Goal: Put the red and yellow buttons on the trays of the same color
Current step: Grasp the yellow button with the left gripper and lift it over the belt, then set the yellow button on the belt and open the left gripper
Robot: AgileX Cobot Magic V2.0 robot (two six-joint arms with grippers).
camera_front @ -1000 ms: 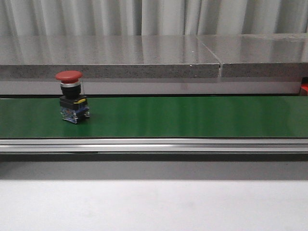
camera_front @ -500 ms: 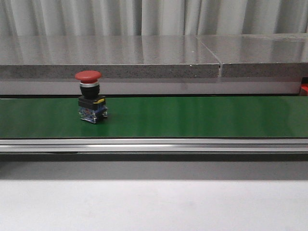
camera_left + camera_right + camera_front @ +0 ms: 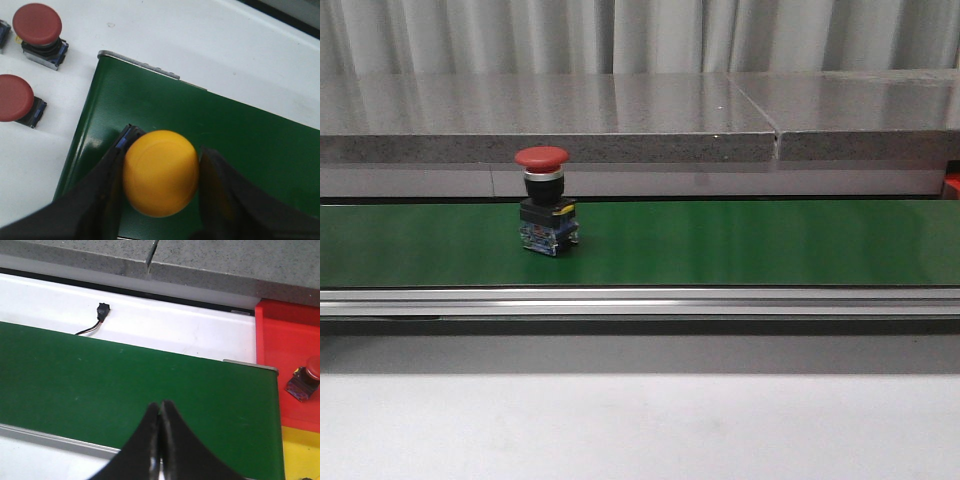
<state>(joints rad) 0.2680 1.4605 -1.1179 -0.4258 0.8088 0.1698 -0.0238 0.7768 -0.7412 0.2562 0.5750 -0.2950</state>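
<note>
Standing upright on the green belt, left of centre in the front view, is a red button: red mushroom cap, black collar, blue base. It sits toward the belt's far edge, with the grey stone ledge and a curtain behind. A silver rail runs along the belt's near edge, white desk in front. No arms show in this view.

Left wrist view: left gripper is clamped around a yellow button, a dark finger pressed on each side of the cap, held over the end of the belt. Blue base edge peeks out beside the cap. Two more red buttons and sit on the white desk just off the belt's end, apart from each other; a sliver of another blue base shows at the frame edge.

Right wrist view: right gripper has its fingers pressed together, nothing between them, hovering above the belt near its other end. Just past that end lies a red tray with one red button lying tilted in it. A yellow tray adjoins the red one. A small black connector with a wire lies on the white surface beyond the belt.
</note>
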